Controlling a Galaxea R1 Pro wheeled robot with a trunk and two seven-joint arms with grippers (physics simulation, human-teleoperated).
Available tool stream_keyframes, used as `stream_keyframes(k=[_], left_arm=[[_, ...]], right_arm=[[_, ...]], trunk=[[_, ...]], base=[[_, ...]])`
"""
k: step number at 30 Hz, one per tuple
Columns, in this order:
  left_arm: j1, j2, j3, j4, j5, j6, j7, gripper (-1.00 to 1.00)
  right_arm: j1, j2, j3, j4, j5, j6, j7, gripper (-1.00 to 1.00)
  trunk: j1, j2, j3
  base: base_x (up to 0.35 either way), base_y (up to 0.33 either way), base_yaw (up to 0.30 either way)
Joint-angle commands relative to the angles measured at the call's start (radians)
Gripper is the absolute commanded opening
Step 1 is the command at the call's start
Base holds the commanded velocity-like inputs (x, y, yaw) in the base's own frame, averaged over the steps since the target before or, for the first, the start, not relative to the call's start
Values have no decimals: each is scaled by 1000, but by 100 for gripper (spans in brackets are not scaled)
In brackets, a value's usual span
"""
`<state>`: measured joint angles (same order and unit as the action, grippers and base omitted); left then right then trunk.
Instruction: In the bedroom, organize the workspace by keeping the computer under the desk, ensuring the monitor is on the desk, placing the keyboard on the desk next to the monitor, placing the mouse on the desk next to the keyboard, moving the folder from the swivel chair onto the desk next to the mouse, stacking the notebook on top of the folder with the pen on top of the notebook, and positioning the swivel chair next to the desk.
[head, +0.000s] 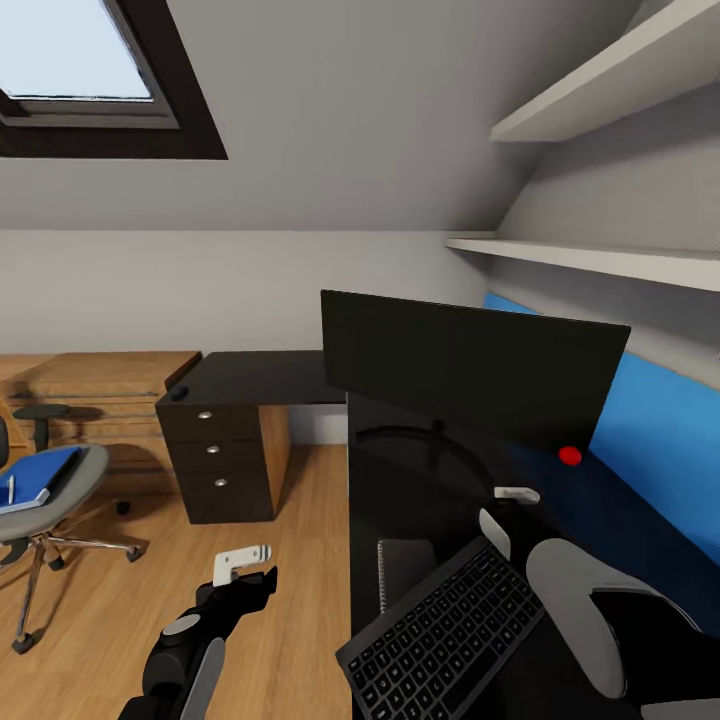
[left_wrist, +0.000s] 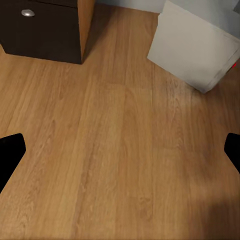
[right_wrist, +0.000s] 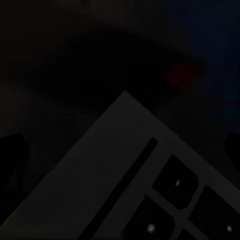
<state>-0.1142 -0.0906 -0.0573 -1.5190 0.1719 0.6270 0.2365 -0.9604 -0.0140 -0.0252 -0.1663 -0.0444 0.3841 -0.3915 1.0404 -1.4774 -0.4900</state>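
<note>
The black monitor stands on the glossy black desk. In front of it the dark keyboard lies at an angle on the desk, its near corner at the desk's edge, its left edge partly over the dark grey notebook. My right gripper hovers open just above the keyboard's far end. A small dark mouse sits on the desk's far left wing. The blue folder with the white pen lies on the swivel chair. My left gripper hangs open over the floor, near the grey computer.
A dark drawer unit with silver knobs holds up the desk's left wing. Low wooden drawers stand along the back wall, at the left. White wall shelves jut out above the desk at the right. Wooden floor lies between chair and desk.
</note>
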Motion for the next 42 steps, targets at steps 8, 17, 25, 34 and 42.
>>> stream_keyframes(k=[8, 17, 25, 34, 42], left_arm=[[-1, 0, -1, -1, 11, 3, 9, 100], [-1, 0, -1, -1, 11, 3, 9, 100], [0, 0, -1, -1, 11, 3, 9, 100], [-1, 0, -1, -1, 10, 3, 9, 100], [-1, 0, -1, -1, 9, 3, 9, 100]], right_arm=[[0, 0, -1, -1, -5, 8, 0, 100], [0, 0, -1, -1, -4, 22, -1, 100], [2, 0, -1, -1, 3, 22, -2, 100], [2, 0, -1, -1, 35, 22, -4, 100], [2, 0, -1, 12, 53, 22, -4, 100]], trunk=[[0, -1, -1], [0, -1, -1], [0, -1, -1], [0, -1, -1], [0, -1, -1]], base=[[0, 0, -1], [0, 0, 0], [-151, 0, 0], [-92, -27, 0], [-127, -65, 0]])
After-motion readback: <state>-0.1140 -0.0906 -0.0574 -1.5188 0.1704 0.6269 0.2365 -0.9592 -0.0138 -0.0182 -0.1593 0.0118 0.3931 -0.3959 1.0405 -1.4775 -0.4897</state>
